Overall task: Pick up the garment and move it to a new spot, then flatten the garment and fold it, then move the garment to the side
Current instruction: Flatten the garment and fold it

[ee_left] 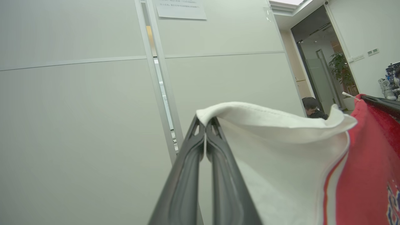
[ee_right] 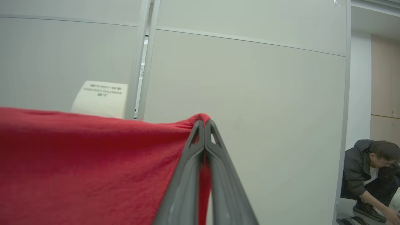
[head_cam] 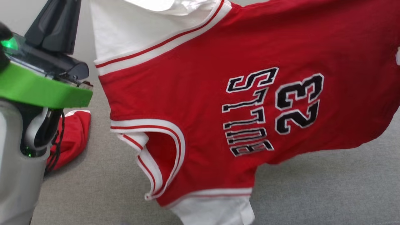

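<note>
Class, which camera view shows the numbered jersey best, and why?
The head view: the jersey is spread wide, lettering readable. The left wrist view shows a white edge and a red strip; the right wrist view, plain red cloth.

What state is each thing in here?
Red and white basketball jersey: held up, spread between both grippers.
Left gripper: shut on the jersey's white sleeve edge.
Right gripper: shut on the jersey's red edge.
Second red cloth: lying crumpled on the grey fabric surface.

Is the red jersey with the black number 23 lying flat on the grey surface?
No, the red jersey hangs stretched between the left gripper and the right gripper, above the grey surface.
</note>
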